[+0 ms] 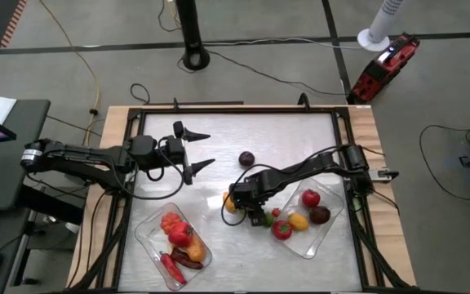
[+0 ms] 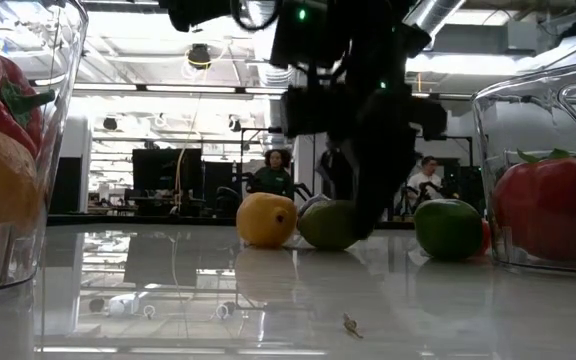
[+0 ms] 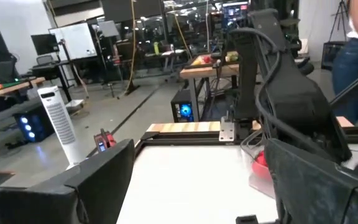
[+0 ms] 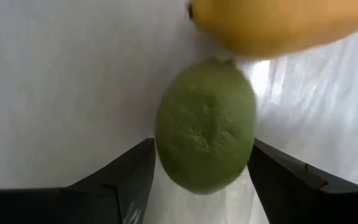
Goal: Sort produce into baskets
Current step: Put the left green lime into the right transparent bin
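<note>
A green lime lies on the white table next to a yellow fruit; the low view shows both, the lime and the yellow fruit. My right gripper comes down over the lime near the table's middle, with one finger on each side of it. My left gripper is open and empty above the table's left half. The two clear trays, left and right, hold red, orange, yellow and dark pieces. A dark purple fruit lies loose. My right gripper has the lime between its two fingers, the left finger and the right finger meeting its two opposite sides. The fingers come from above, slanting down. The lime's underside rests on the table.
A second green piece and a small red piece lie just off the right tray's near-left corner. The table's far half is bare white around the purple fruit. A raised black frame rims the table.
</note>
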`<action>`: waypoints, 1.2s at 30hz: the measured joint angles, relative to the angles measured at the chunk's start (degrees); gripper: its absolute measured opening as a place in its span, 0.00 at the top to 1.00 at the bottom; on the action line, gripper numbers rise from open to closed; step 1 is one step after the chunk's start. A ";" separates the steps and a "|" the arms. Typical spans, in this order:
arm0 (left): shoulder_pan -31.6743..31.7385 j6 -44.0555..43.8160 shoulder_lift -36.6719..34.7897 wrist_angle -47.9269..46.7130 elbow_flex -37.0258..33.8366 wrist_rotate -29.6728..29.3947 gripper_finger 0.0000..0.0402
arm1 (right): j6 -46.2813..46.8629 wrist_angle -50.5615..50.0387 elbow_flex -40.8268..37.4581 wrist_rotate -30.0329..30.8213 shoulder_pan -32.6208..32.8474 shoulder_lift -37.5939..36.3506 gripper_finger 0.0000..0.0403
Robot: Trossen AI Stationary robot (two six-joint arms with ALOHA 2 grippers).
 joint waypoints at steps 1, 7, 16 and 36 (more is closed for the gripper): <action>0.00 0.00 0.00 0.01 0.00 0.00 0.14 | -0.15 -0.05 0.00 0.16 0.00 0.56 0.33; 0.00 0.07 0.00 -0.56 0.00 -0.63 0.14 | -0.30 0.94 0.04 0.53 -0.15 1.06 0.45; 0.00 0.09 0.00 -1.63 0.00 -0.68 0.14 | -0.26 -5.94 1.05 0.58 -0.87 -1.26 0.57; -0.02 2.12 0.02 -3.23 0.02 -3.03 0.14 | 16.95 -25.03 -11.01 -7.47 2.96 -34.62 0.50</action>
